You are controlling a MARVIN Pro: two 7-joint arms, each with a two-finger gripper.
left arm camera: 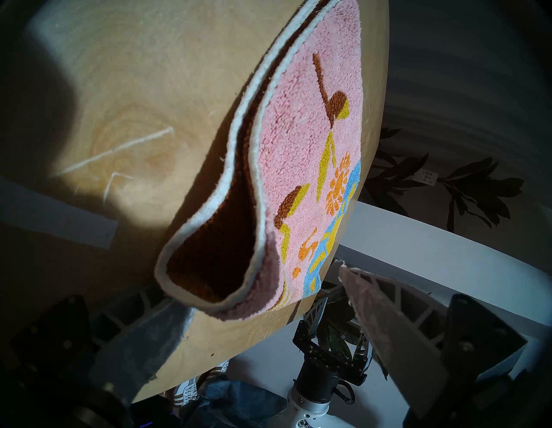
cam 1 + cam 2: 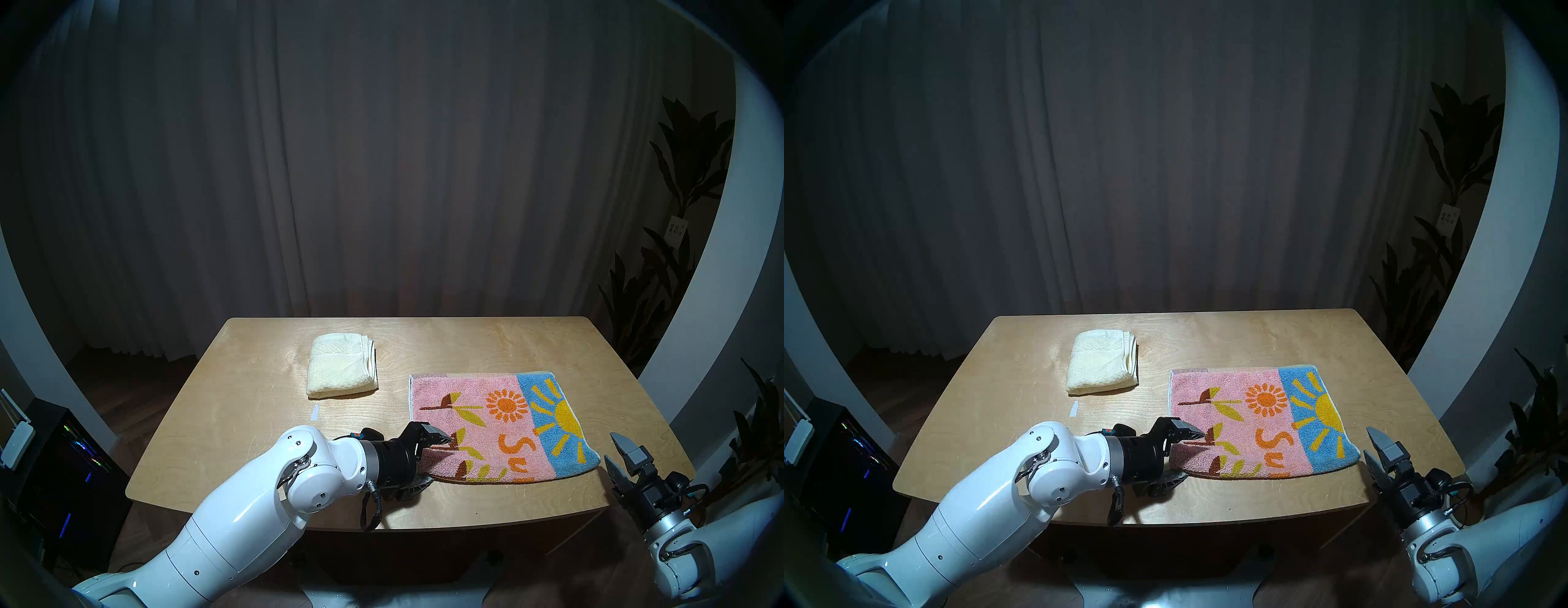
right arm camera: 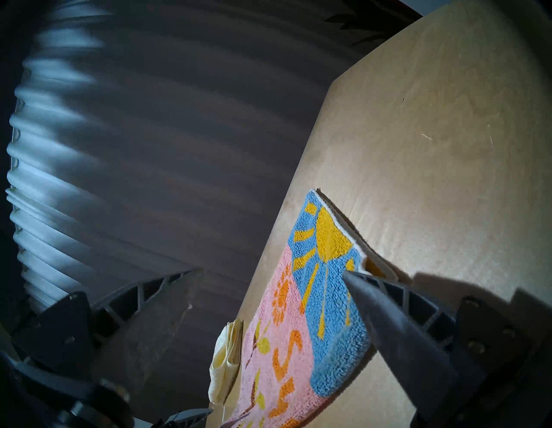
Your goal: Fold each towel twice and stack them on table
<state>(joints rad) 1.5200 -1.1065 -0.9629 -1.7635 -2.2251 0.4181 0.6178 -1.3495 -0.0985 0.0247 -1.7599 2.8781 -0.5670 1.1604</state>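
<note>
between the spread fingers of the left gripper (image 2: 432, 460), the near-left corner of the sun towel (image 2: 505, 429)

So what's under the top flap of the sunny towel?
The sunny towel is folded over. Between its layers at the left corner shows its dark brown underside, then the bottom layer on the table. Deeper inside is hidden. One finger of the left gripper's open jaws lies beneath.
</note>
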